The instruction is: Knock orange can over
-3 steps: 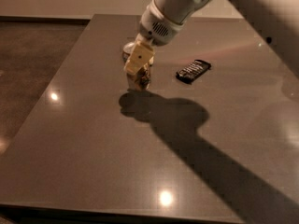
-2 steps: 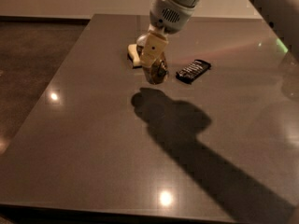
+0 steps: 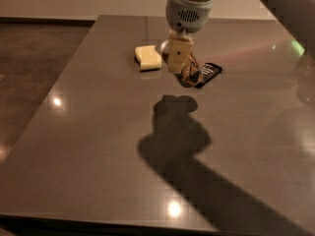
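The orange can (image 3: 192, 75) is tilted, its brown-orange body leaning to the right, just left of the flat black wrapped bar (image 3: 211, 72). My gripper (image 3: 182, 65) comes down from the white arm at the top centre, and its pale fingers (image 3: 175, 53) are closed around the can's upper part. The can hangs slightly above the dark table (image 3: 98, 132), with its shadow cast on the surface below and in front of it. The can's top shows just left of the fingers.
A pale yellow sponge-like block (image 3: 147, 57) lies on the table to the left of the gripper. The arm's large shadow runs from the table's middle to the front right. The table's left edge borders a brown floor (image 3: 29, 73).
The gripper has moved to the right with the can in it, from in front of the yellow block to beside the black bar. The can now leans more.
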{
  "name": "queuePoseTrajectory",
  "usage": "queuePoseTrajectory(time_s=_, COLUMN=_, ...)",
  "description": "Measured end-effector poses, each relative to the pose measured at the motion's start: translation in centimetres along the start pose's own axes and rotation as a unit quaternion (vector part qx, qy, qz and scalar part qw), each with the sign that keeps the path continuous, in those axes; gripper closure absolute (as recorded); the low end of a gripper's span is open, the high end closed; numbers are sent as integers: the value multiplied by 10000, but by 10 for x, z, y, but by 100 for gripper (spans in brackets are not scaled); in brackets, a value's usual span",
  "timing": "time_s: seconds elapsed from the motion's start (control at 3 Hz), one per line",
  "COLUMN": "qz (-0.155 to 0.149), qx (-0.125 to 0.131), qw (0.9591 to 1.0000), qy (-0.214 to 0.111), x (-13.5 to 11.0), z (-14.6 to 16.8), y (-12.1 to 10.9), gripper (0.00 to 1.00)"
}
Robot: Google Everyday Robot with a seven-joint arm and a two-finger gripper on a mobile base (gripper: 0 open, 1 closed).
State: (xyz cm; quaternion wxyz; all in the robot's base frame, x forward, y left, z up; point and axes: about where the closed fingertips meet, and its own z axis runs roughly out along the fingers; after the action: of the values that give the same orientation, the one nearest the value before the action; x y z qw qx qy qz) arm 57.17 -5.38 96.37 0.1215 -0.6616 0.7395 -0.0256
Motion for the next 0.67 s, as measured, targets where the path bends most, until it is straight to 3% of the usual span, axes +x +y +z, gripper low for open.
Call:
queuePoseTrajectory(time_s=0.33, qz=-170, qx=4, qw=9991, qy=386, x=12, z=14, y=11, gripper=100)
queuePoseTrajectory(time_s=0.67, qz=-166, qx=-70, qw=9979, qy=617, x=20, z=29, y=18, gripper=82)
